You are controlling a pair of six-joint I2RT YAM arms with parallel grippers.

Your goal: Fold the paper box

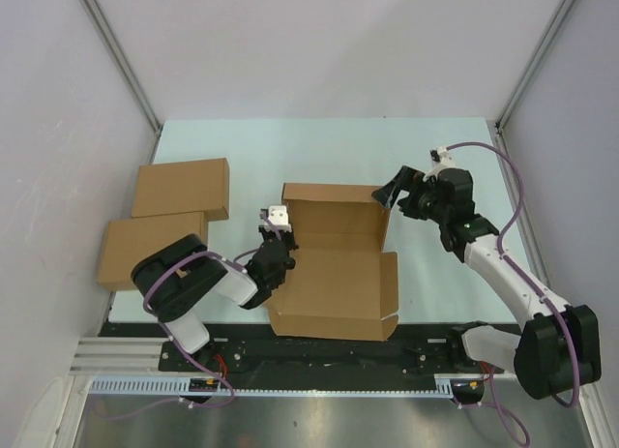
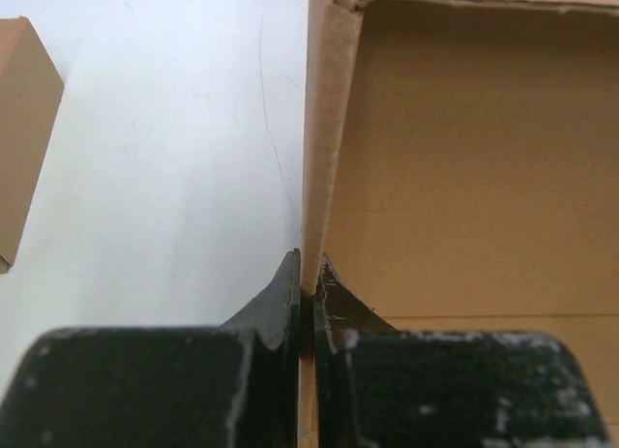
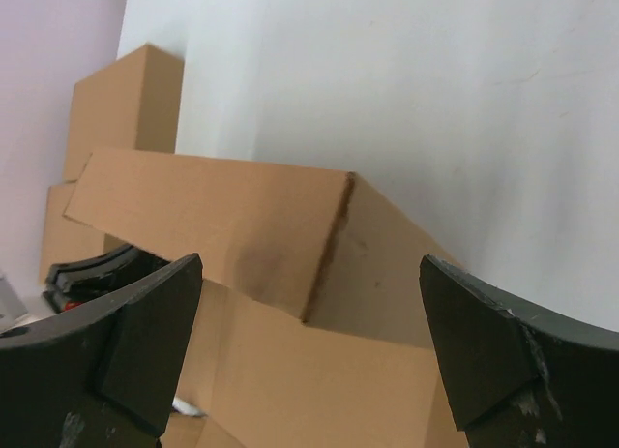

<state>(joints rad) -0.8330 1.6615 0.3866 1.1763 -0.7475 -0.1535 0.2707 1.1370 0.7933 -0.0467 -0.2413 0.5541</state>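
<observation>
The paper box [image 1: 334, 274] is a brown cardboard sheet partly folded, lying in the middle of the table, with its far panel and left wall raised. My left gripper [image 1: 279, 243] is shut on the upright left wall [image 2: 324, 129], pinching its thin edge between both fingers [image 2: 285, 293]. My right gripper [image 1: 395, 194] is open and empty, hovering just off the box's far right corner [image 3: 334, 240], which shows between its spread fingertips [image 3: 155, 322].
Two finished flat brown boxes [image 1: 181, 189] [image 1: 150, 247] lie at the left of the pale green mat [image 1: 435, 148]. Grey walls and metal rails close in the table. A black base rail [image 1: 338, 356] runs along the near edge.
</observation>
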